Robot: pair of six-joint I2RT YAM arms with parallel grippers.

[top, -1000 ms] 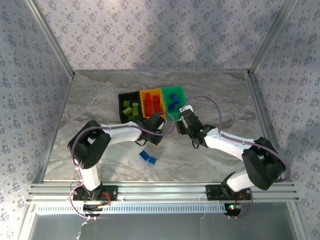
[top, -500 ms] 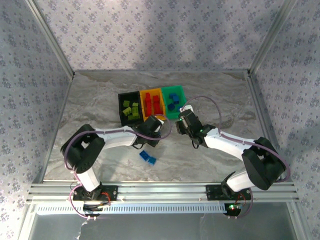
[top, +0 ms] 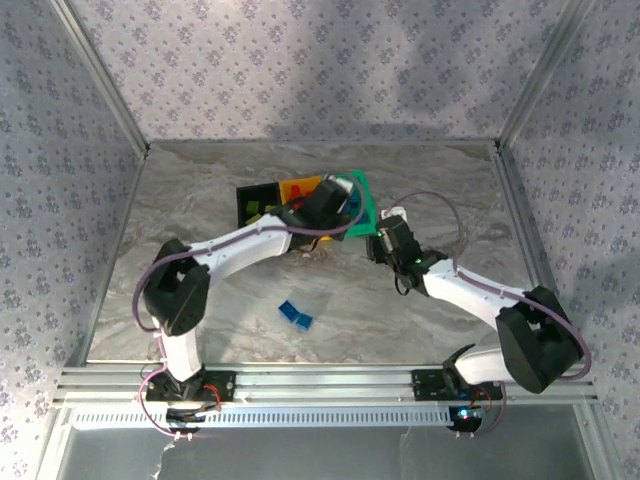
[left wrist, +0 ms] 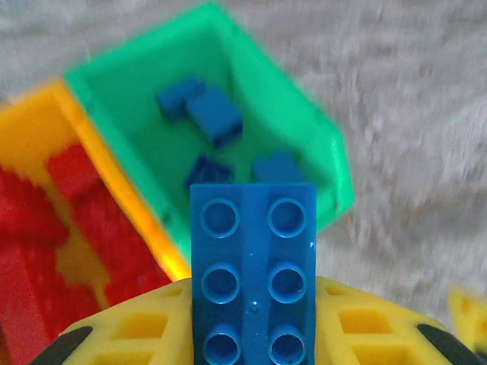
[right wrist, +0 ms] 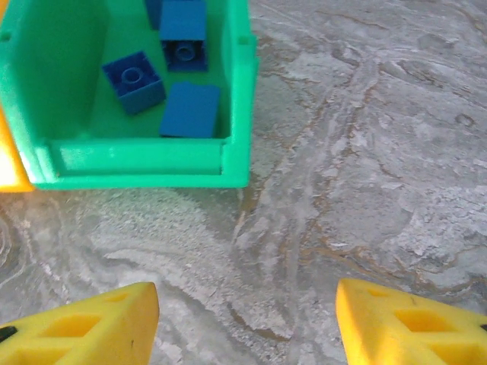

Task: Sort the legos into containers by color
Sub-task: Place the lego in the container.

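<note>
Item: held blue brick [left wrist: 253, 274], clamped studs-up in the closed left hand [top: 325, 205], above the near rim of the green bin [left wrist: 300, 106] and close to the orange bin [left wrist: 47, 103] of red bricks [left wrist: 76, 171].
Handling: it likely needed carrying further over the green floor, clear of the orange side, then lowering before release.
Sorted blue bricks [left wrist: 215, 114]: several lay in the green bin.
Right hand [right wrist: 243, 319]: open, empty, over the bare table [right wrist: 380, 152] just beside that bin; best held clear.
Loose blue bricks [top: 295, 316]: near the table's near edge, unsorted.
</note>
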